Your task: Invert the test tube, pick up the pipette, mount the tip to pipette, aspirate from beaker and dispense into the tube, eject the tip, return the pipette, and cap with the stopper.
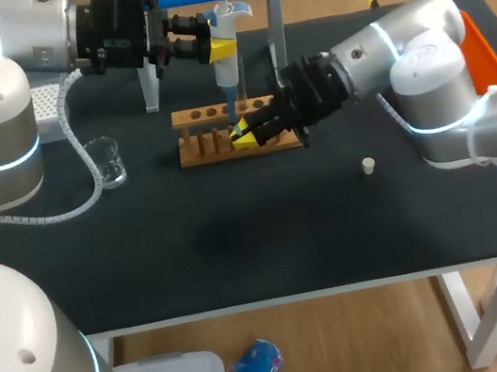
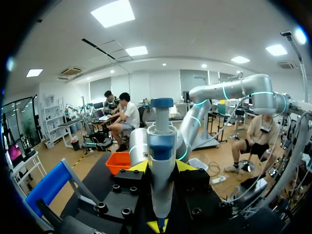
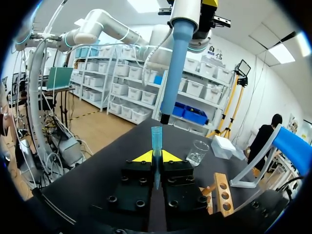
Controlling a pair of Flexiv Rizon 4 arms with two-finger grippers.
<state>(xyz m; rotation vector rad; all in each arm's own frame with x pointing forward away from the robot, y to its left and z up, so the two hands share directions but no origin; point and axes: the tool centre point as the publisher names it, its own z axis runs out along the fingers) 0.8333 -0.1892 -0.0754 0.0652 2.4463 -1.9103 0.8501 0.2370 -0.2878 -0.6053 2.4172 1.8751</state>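
Over the back of the black desk (image 1: pixel 241 254): holding the pipette (image 1: pixel 226 20) upright in the left gripper (image 1: pixel 224 49), yellow-tipped fingers pressed on its white body from both sides, blue shaft pointing straight down. Directly beneath: pinching a blue pipette tip (image 3: pixel 156 146) upright in the right gripper (image 1: pixel 248 136), fingers closed against it from two sides, open end up, just under the shaft's end with a small gap left between them in the right wrist view. Just beside that gripper, a wooden test tube rack (image 1: pixel 216 134) with a row of round holes. Toward the desk's left side, apart from the rack, a clear glass beaker (image 1: pixel 109 160). To the right of the rack, alone on the desk, a small white stopper (image 1: pixel 369 165). At the back left edge, a white tip box (image 1: pixel 46 105); at the back right, an orange bin (image 1: pixel 486 55).
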